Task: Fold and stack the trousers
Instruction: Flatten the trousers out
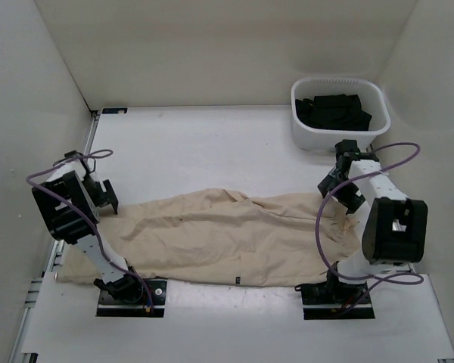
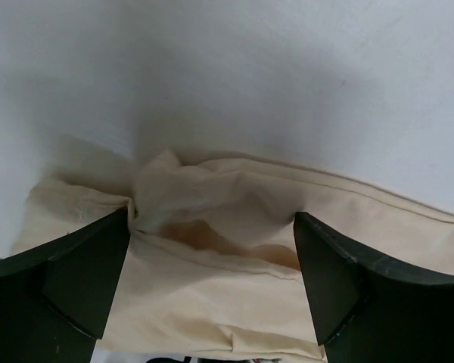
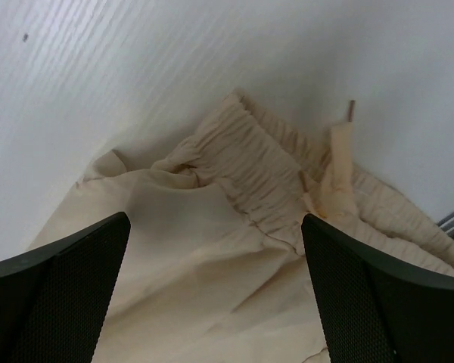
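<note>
The beige trousers [image 1: 227,238] lie spread lengthwise across the near part of the white table, legs to the left, elastic waistband to the right. My left gripper [image 1: 106,198] is open and hovers over the leg ends at the left; the left wrist view shows the rumpled hems [image 2: 212,227] between its fingers. My right gripper [image 1: 346,198] is open above the waistband; the right wrist view shows the gathered waistband [image 3: 265,166] and a drawstring [image 3: 337,162] between its fingers. Neither gripper holds cloth.
A white basket [image 1: 339,113] with dark folded clothes stands at the back right. White walls enclose the table on three sides. Purple cables loop from both arms. The arm bases [image 1: 132,291] sit at the near edge, partly on the trousers' edge.
</note>
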You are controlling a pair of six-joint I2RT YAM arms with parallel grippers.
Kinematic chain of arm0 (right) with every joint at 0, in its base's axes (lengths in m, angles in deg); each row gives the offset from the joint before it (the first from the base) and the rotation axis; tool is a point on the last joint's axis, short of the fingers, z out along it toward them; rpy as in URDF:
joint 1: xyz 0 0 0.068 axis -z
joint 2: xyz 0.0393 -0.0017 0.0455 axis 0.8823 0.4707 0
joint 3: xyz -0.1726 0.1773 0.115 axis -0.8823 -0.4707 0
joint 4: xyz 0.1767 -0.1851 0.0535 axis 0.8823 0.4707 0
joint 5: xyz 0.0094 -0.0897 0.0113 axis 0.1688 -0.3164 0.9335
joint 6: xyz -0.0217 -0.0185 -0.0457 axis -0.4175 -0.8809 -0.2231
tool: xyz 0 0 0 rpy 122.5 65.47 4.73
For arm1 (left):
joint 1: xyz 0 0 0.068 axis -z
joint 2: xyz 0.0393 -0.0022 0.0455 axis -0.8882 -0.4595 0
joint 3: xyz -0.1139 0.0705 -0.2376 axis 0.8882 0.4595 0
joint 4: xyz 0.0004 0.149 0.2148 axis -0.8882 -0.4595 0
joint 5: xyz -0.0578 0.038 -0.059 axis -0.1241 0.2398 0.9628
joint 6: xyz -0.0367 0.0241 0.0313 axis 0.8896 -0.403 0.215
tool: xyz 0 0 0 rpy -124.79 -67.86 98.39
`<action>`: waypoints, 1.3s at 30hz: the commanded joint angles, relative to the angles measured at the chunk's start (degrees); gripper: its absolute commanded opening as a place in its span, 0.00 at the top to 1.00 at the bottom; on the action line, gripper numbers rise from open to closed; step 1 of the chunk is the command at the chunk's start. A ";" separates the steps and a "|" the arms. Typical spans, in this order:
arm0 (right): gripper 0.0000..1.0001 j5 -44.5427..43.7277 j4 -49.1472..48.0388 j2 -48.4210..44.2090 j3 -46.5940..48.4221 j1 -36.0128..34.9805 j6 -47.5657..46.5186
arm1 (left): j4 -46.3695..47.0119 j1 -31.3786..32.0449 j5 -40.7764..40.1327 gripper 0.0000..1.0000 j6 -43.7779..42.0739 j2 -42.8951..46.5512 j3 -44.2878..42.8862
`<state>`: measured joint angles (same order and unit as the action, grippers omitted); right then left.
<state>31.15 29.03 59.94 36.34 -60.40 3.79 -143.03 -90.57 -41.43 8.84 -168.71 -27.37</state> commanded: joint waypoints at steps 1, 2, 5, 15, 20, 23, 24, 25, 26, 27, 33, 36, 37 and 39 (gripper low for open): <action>0.01 2.54 -2.03 2.92 -0.17 -2.57 -0.10 | 1.75 2.95 1.40 0.00 0.01 1.17 4.74; 0.01 2.54 -2.82 3.53 -1.48 -2.57 0.42 | 3.07 2.96 0.87 0.00 0.01 1.17 8.58; 0.04 3.15 -5.19 5.03 -3.51 -3.36 2.00 | 3.61 4.46 1.39 0.00 0.01 1.17 14.05; 1.00 1.60 -6.97 3.40 -2.64 -5.64 2.54 | 4.14 5.78 4.21 0.86 0.01 3.26 8.65; 1.00 -6.42 -4.42 -11.98 -3.33 -7.41 4.73 | 3.61 5.77 4.73 0.86 0.01 18.27 -4.20; 1.00 -6.95 -1.87 -24.03 -10.70 -7.93 9.72 | -0.34 5.77 2.81 0.86 0.01 24.78 -1.07; 1.00 -6.34 0.31 -29.28 -13.07 -7.94 10.96 | -1.48 5.77 -0.42 0.86 0.01 26.12 4.61; 1.00 -5.82 1.99 -31.59 -18.05 -7.94 12.45 | -2.27 5.16 -2.02 0.86 0.01 27.44 8.23; 1.00 -5.81 4.00 -35.36 -20.63 -7.94 15.78 | -2.80 3.51 -4.90 0.86 0.01 29.80 12.01; 1.00 -5.11 8.11 -36.70 -23.00 -7.94 17.38 | -2.81 2.44 -5.72 0.86 0.01 30.95 18.75; 0.08 -5.80 13.69 -37.95 -29.11 -7.94 21.26 | -3.34 -2.13 -8.62 0.56 0.01 33.95 33.05; 0.05 -7.82 13.69 -36.45 -25.50 -7.94 21.26 | -3.34 -3.89 -7.23 0.21 0.01 32.56 28.59; 0.05 -9.22 15.26 -35.84 -22.09 -8.54 21.26 | -4.47 -5.20 -5.30 0.17 0.01 32.03 23.61; 0.05 -12.82 17.11 -35.83 -18.56 -8.55 22.74 | -7.10 -6.00 -3.54 0.13 0.01 30.80 17.62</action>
<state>25.16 41.12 24.18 11.38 -68.49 23.90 -150.52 -94.89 -47.07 8.77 -138.31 -0.07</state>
